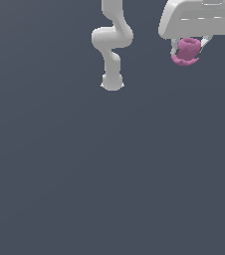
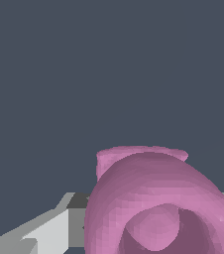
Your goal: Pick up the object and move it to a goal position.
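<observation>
The object (image 1: 187, 51) is a small pink-magenta rounded thing with a ring-like top and a flared base. It sits between the fingers of my white gripper (image 1: 189, 50) at the top of the exterior view's right side, well above the grey floor. My gripper is shut on it. In the wrist view the object (image 2: 153, 198) fills the near part of the picture, with its hollow ring facing the camera. One grey finger (image 2: 49, 230) shows beside it; the other finger is mostly hidden behind the object.
The arm's white links and base (image 1: 112, 82) stand at the top middle of the exterior view. A plain dark grey floor (image 1: 109, 174) spreads all around.
</observation>
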{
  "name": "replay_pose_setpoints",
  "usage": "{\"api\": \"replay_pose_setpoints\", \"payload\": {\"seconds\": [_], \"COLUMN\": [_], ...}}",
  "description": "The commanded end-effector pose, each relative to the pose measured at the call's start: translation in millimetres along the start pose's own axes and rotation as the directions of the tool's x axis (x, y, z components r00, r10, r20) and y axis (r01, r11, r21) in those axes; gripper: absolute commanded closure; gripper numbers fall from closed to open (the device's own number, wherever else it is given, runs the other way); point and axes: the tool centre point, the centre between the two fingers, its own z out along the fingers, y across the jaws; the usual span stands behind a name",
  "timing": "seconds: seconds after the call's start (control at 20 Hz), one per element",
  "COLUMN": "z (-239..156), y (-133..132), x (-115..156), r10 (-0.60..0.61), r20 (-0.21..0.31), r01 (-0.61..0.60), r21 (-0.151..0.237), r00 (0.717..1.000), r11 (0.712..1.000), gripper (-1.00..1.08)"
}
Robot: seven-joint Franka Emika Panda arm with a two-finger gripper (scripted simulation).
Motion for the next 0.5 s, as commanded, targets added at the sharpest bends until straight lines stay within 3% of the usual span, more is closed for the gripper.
{"api": "replay_pose_setpoints", "payload": {"seconds": [0.0,0.45], "z": [-12,-28], "y": [-10,-23], "x": [-3,-4], "r10": [0.001,0.002], "r20": [0.001,0.001], "r01": [-0.001,-0.002], "r21": [0.000,0.001], "r00": [1.000,1.000], "r11": [1.000,1.000], "gripper": [1.08,1.08]}}
